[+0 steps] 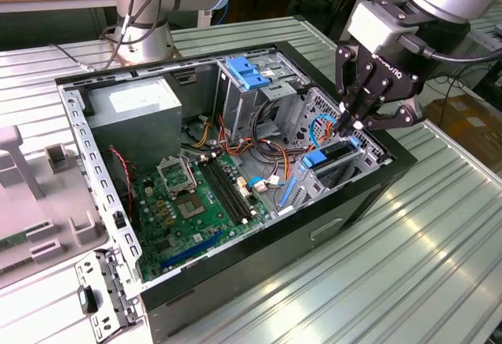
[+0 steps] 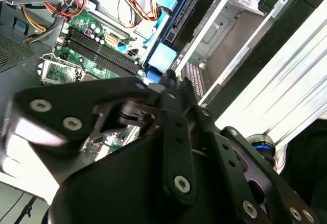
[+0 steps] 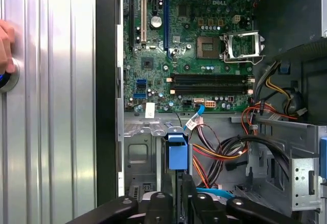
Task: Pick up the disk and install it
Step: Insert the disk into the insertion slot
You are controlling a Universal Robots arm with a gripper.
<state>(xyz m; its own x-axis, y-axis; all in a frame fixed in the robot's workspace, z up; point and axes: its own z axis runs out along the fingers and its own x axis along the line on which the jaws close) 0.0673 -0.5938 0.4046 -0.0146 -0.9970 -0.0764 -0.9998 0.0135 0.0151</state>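
The disk (image 1: 339, 160) stands on edge in the bay at the exterior view's right end of the open computer case (image 1: 235, 269), a dark slab with a blue rail end. My gripper (image 1: 351, 124) hangs straight above it, fingers nearly shut, tips at the disk's upper edge; whether they touch it is unclear. In the first wrist view the disk's blue rail end (image 3: 177, 155) shows just beyond my gripper (image 3: 179, 183). In the second wrist view the same blue end (image 2: 163, 56) lies past the nearly closed gripper (image 2: 171, 81).
Inside the case are the green motherboard (image 1: 196, 199), a grey power-supply box (image 1: 133, 113), a blue-latched drive cage (image 1: 251, 74) and loose cables (image 1: 274, 148). A removed panel (image 1: 47, 195) lies at the exterior view's left. A person's hand (image 3: 5, 38) rests on the ribbed table.
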